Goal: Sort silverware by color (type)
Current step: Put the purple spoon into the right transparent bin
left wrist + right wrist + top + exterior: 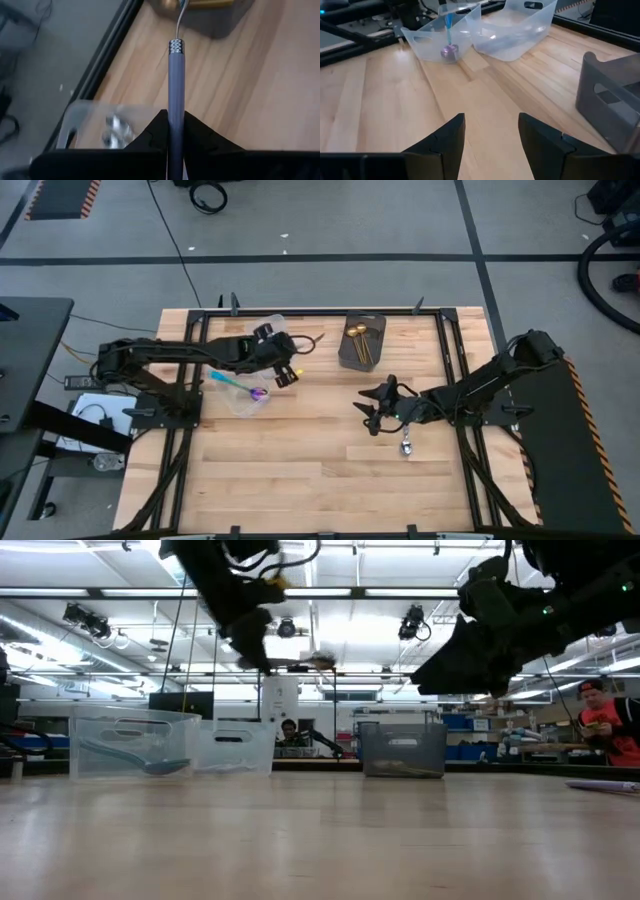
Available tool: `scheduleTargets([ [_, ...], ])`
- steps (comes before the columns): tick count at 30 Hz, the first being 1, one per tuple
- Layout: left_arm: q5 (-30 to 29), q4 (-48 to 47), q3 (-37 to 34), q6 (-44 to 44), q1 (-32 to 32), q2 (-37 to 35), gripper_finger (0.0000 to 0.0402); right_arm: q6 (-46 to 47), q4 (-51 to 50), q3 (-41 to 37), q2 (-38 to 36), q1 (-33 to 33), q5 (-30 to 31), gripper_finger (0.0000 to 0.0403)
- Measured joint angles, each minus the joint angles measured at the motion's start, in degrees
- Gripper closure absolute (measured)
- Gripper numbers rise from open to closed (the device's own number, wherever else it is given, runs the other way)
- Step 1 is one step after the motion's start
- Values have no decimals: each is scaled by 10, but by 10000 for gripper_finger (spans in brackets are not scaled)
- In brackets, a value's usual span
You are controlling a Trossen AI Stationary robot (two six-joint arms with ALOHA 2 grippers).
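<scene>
Risk sits with the left gripper, upper centre-left of the high view, clamped on a lilac-handled spoon above the clear tubs: a thin grip could let it slip and miss. Right gripper hovers open, centre-right.

Grey floor, bright ceiling lights, shelving behind.

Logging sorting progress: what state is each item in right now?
Left claw: shut on lilac-handled spoon, held above the table.
Right claw: open, empty.
Teal-handled spoon: lying in a clear tub.
Gold spoons: lying in the dark grey box.
Loose spoon: on the table, unsorted.
</scene>
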Motion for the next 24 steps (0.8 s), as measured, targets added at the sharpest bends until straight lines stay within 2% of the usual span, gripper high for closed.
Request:
scheduleTargets([
  [6, 3, 94, -102, -53, 5, -40, 365, -9, 10, 0, 0, 2, -5, 209],
  [11, -1, 116, -166, -143, 19, -80, 365, -19, 25, 0, 0, 4, -12, 209],
  [19, -25, 135, -227, -274, 14, -107, 365, -27, 27, -1, 4, 5, -23, 209],
  [24, -34, 137, -247, -304, 3, -108, 362, -53, 27, 0, 7, 5, -21, 209],
])
